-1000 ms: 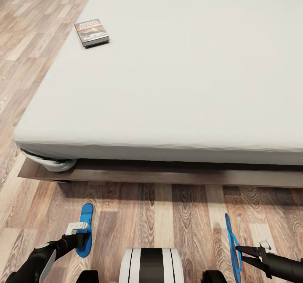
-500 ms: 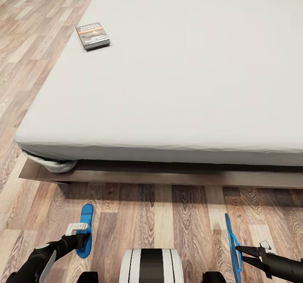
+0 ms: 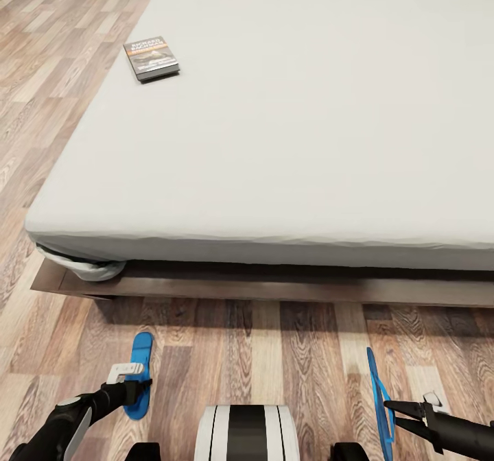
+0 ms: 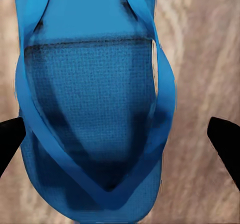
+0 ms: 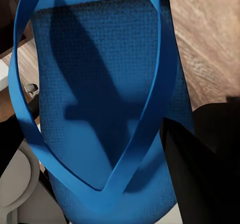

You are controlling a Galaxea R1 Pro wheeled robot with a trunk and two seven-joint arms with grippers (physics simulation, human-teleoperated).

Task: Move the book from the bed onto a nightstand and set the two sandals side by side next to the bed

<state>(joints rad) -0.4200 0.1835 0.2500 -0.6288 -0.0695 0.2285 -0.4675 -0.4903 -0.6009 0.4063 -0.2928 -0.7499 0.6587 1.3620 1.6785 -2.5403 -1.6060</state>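
base: robot's white-and-black trunk (image 3: 247, 433) at bottom centre of head view, over plank floor (image 3: 288, 351)

left claw (image 3: 134, 379): low over the floor, right above left sandal (image 3: 139, 372); in wrist view its two dark fingertips (image 4: 11, 141) sit wide apart on either side of the sandal (image 4: 95, 119), not closed on it; wide open, can't tell if the tips touch the sandal's edges

left sandal: flat on the floor, sole down, straps up, long axis pointing toward the bed, near bed's left front corner

right claw (image 3: 396, 409): dark fingers pinched onto the edge of right sandal (image 3: 379, 396); wrist view shows a black finger (image 5: 200, 169) against the sole (image 5: 100, 114) near the strap; closed on it, gripping it

right sandal: on edge, seen as a thin blue blade in head view, held in the right claw; can't tell if its lower end touches the floor

sandals vs each other: well apart, one on each side of the trunk, not side by side

bed (image 3: 274, 279): dark wood frame just beyond the sandals, pale mattress on top, sheet bunched under the near-left corner

book (image 3: 151, 57): flat on the mattress, cover up, near the bed's left edge, far from both claws

far floor: planks run along the left of the bed to a pale wall at top left
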